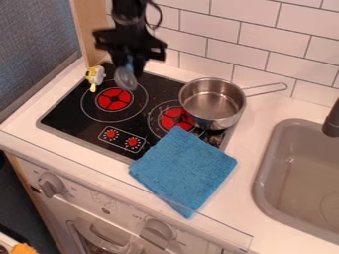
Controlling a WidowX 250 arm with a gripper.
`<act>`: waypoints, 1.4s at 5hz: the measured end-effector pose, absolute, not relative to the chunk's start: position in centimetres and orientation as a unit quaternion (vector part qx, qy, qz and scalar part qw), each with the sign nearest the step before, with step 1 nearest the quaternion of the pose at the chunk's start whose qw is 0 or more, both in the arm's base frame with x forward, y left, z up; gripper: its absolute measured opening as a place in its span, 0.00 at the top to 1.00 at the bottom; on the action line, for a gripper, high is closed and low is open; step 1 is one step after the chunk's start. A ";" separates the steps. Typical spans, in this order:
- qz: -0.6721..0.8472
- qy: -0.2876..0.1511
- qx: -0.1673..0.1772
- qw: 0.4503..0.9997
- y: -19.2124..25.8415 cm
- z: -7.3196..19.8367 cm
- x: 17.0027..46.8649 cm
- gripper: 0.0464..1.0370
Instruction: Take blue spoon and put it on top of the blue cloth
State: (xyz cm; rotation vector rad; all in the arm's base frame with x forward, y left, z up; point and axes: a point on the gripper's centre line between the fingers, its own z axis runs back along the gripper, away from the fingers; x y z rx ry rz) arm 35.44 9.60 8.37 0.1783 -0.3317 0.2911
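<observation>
You've got one spoon (124, 78), one cloth (184, 170), one pot (212, 103) and one small yellow-and-white toy (95, 77) around one stove (83, 116), our landmark. Two red burners show on it, plus two small red dials at its front; two knobs (49, 185) sit on the oven front below it.

Edges now: the cloth lies over the stove's front right corner and spills onto the counter (248, 196), one corner reaching the counter's front edge. The pot takes up the stove's back right part, near the cloth's back corner, its handle sticking out past the stove's right side. Right of the stove runs a strip of white counter, then the sink (263, 163). The toy stands at the stove's back left corner, just beside the spoon, and the tiled wall (252, 42) rises behind. Your room is over the stove's front left part and the middle, between toy and pot.

And there's your gripper (129, 63), above the stove's back left, pinching the spoon. The spoon hangs directly beneath it, bowl down, near the left burner; the cloth is in front and to the right.
</observation>
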 end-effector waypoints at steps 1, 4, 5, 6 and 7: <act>0.145 -0.186 0.094 0.967 6.7 10.7 34.4 0.71; 0.114 -0.179 0.059 0.975 -4.6 8.8 29.1 0.71; 0.110 -0.169 0.056 0.978 -5.1 6.9 27.5 0.71; 0.099 -0.155 0.076 0.980 -5.2 5.1 27.6 0.71; 0.088 -0.135 0.090 0.983 -5.2 3.5 28.0 0.71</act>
